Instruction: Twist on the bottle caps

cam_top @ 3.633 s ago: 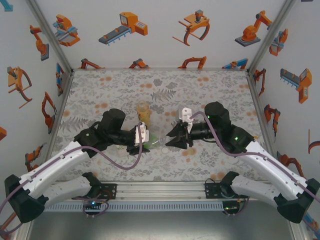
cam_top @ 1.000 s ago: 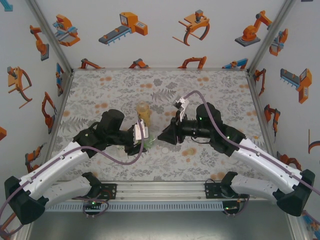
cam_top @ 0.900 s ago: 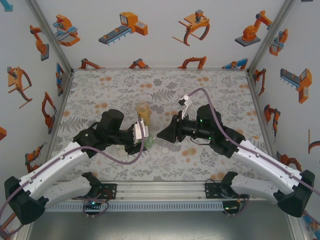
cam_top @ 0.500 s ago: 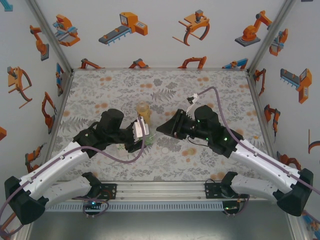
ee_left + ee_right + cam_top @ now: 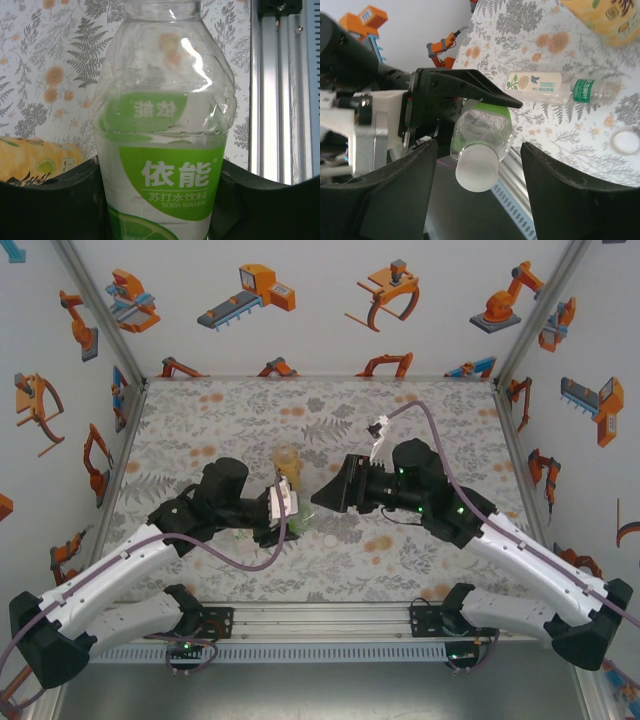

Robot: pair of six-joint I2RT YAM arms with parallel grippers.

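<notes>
1. Fern-patterned tabletop point(image 5: 420, 430); white walls point(image 5: 320, 340) with orange robot stickers point(image 5: 250, 290).
2. Left gripper point(image 5: 286, 514) clamps clear green-labelled plastic bottle point(image 5: 162, 150).
3. Right gripper point(image 5: 479, 150) spread open; whitish round plastic cap point(image 5: 476, 175) on bottle neck sits between its fingers point(image 5: 395, 195), touching neither.
4. Second white cap point(image 5: 625, 141) lies on tabletop, well apart.

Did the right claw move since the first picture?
Yes. In the top view the right claw has slid a little farther back, ending up closer to the yellow bottle.
</notes>
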